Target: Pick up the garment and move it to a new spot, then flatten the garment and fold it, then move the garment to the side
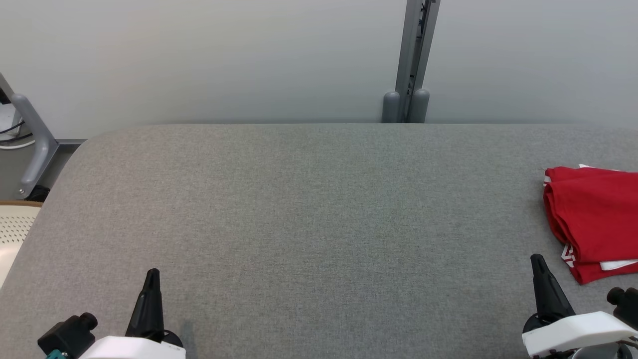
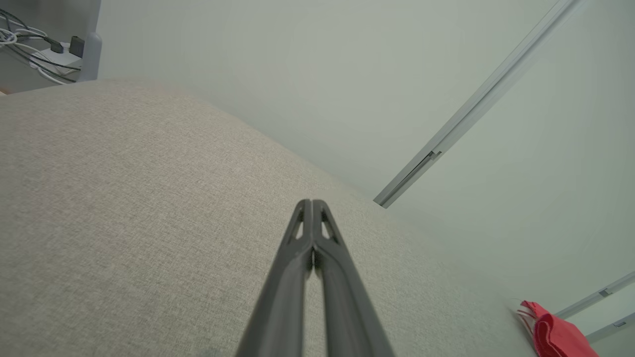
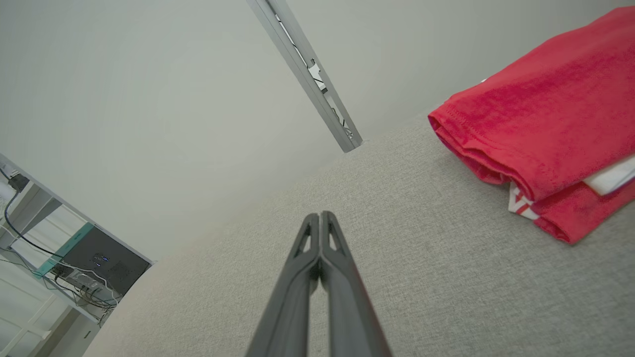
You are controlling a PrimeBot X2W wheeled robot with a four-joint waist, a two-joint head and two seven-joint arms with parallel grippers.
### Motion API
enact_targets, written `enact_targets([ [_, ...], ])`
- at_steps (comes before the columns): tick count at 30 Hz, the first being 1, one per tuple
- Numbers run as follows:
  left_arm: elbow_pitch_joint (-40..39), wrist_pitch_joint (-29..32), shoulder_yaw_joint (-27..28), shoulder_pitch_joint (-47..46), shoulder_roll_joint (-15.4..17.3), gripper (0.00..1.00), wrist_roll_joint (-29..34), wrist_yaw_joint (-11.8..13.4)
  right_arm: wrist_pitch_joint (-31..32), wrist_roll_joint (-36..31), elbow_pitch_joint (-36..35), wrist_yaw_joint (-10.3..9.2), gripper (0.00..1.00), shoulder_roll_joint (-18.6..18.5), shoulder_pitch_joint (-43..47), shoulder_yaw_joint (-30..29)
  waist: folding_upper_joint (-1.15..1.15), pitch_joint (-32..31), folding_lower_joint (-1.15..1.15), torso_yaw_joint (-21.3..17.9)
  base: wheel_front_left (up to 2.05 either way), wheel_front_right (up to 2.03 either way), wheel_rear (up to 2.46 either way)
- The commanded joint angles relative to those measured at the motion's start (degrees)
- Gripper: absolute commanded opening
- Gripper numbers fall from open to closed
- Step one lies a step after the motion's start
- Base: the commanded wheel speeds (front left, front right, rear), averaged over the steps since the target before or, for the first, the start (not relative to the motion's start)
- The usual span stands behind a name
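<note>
The garment (image 1: 595,219) runs off the picture's right edge.

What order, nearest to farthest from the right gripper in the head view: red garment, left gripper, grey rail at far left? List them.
From the right gripper:
1. The red garment, just beyond it to the right, at the right side of the table.
2. The left gripper, across the table at lower left.
3. The grey rail, past the table's far left corner.

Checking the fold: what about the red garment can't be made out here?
Head view: the right edge cuts off the red garment; its full outline is unknown.
Right wrist view: the white print is tucked under folded layers, unreadable.
Left wrist view: the bottom edge leaves just a corner.
</note>
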Motion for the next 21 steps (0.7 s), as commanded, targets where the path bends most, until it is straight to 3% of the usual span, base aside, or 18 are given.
enact_targets([
  [1,-0.7,0.3,0.4,-2.0,0.4,0.00,-1.4,-0.5,0.5,1.5,-0.9,0.00,0.00,-0.2,-1.5,-0.4,0.00,0.0,0.00,0.0,0.00,0.00,0.00],
  [21,-0.3,4.4,1.7,-4.2,0.5,0.00,-16.3,-1.1,4.5,16.1,-1.3,0.01,0.00,0.4,-2.6,-2.5,0.00,0.2,0.00,-0.5,0.00,0.00,0.00],
])
